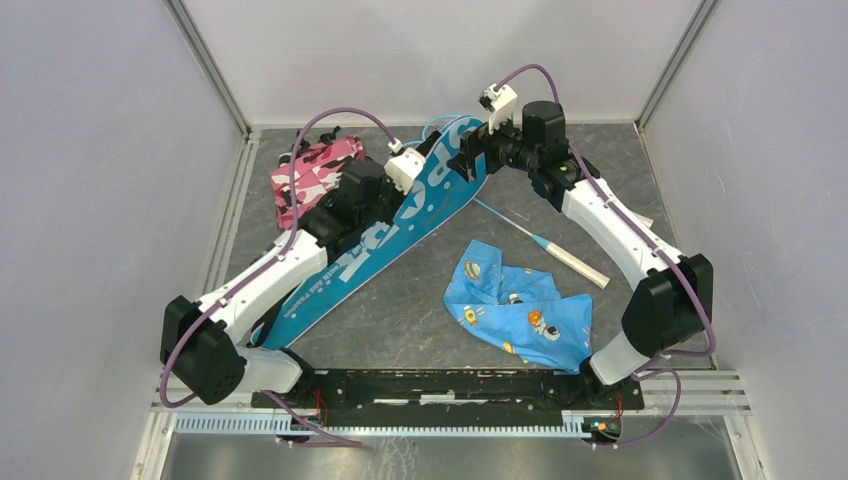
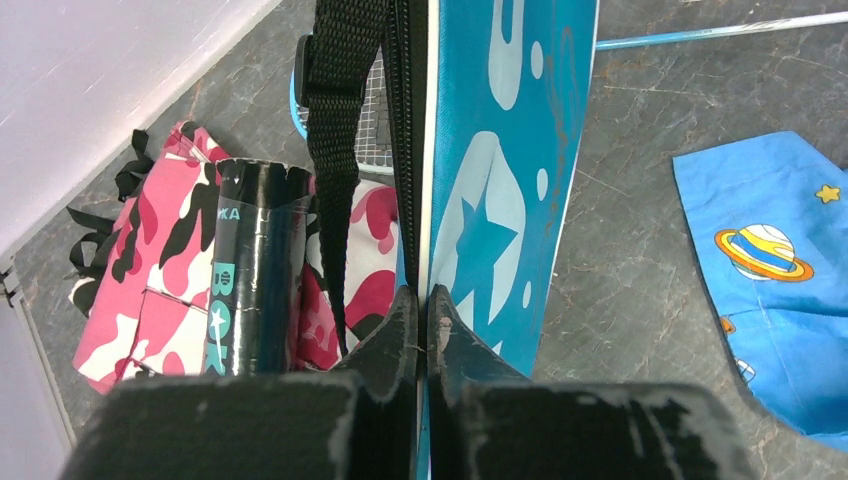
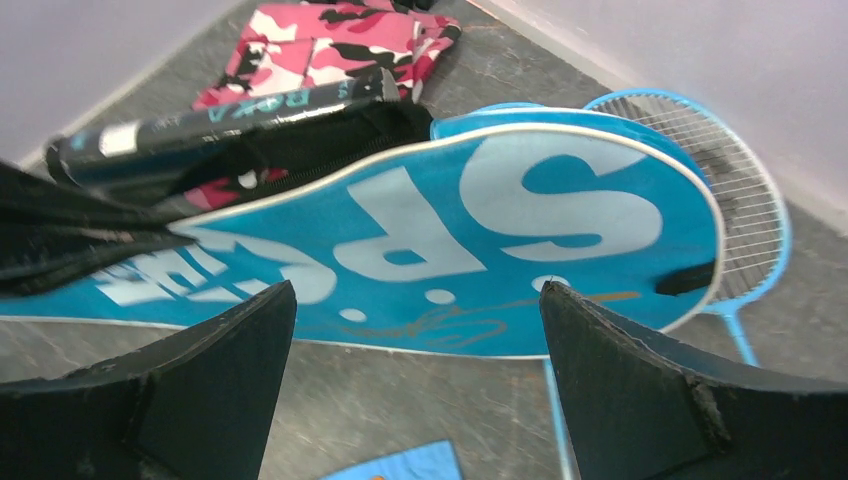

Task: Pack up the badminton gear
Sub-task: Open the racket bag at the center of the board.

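Observation:
The blue "SPORT" cover [image 1: 335, 280] is held up diagonally over the floor, also in the left wrist view [image 2: 500, 200] and the right wrist view [image 3: 450, 230]. My left gripper [image 1: 375, 208] [image 2: 422, 295] is shut on the cover's white-piped edge beside its zipper and black strap. My right gripper [image 1: 478, 150] [image 3: 415, 290] is open and empty above the cover's round end. A light-blue racquet with a white handle [image 1: 575, 265] lies with its head [image 3: 745, 200] partly under the cover. The black tube [image 2: 250, 270] [image 3: 220, 115] lies beside the cover on the pink bag. No shuttlecocks show.
The pink camouflage bag [image 1: 310, 175] [image 2: 150, 270] lies at the back left by the wall. The blue cartoon-print cloth [image 1: 520, 310] [image 2: 780, 260] lies crumpled at the front right. Grey walls enclose the floor on three sides.

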Motion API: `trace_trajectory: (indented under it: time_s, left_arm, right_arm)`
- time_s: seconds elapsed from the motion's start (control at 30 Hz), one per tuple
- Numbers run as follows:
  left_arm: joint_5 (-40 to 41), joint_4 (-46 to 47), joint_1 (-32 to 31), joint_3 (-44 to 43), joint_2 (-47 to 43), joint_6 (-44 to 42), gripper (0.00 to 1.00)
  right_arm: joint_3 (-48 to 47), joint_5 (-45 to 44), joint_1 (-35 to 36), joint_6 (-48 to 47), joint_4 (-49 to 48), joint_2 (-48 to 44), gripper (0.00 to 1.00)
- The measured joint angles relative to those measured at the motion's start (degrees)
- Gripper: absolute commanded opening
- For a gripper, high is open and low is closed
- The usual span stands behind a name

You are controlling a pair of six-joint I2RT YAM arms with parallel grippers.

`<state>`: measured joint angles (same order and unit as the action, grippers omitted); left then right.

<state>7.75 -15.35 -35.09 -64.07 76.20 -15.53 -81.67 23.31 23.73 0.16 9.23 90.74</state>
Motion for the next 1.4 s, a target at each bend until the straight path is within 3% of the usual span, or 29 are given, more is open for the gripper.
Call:
trace_trajectory:
  time_s: [0.33,0.6,0.73,0.87,1.1,1.2,1.3,1.4]
  left_arm:
    - [2.8,5.7,-3.0,2.0,1.5,4.6,0.02]
    - [5.7,8.7,-6.3,3.1,4.1,5.4,0.02]
    - [7.6,9.8,-7.5,3.4,4.5,5.4,0.02]
    - [9.2,10.3,-8.8,3.4,5.0,5.4,0.02]
    - [11.8,10.8,-11.2,3.4,7.0,4.3,0.02]
    - [11.9,11.0,-11.6,3.5,7.3,3.4,0.02]
    - [11.6,11.0,-11.6,3.6,7.3,2.8,0.15]
    - [9.8,11.0,-11.7,3.6,7.2,1.8,0.39]
  right_arm:
    - [0.0,0.2,0.1,18.3,-4.2,5.7,0.95]
    - [1.7,0.8,0.2,25.4,-5.8,7.0,0.94]
    - [2.7,0.2,0.5,27.0,-5.6,7.0,0.86]
    - [3.1,-1.2,0.7,27.6,-5.3,7.2,0.73]
    - [3.1,-0.4,0.7,28.9,-5.4,8.9,0.39]
    - [3.1,0.2,0.9,28.9,-5.3,8.9,0.19]
    - [3.2,1.2,0.8,28.7,-5.2,8.9,0.0]
    - [3.2,2.3,0.2,28.7,-4.7,8.9,0.0]
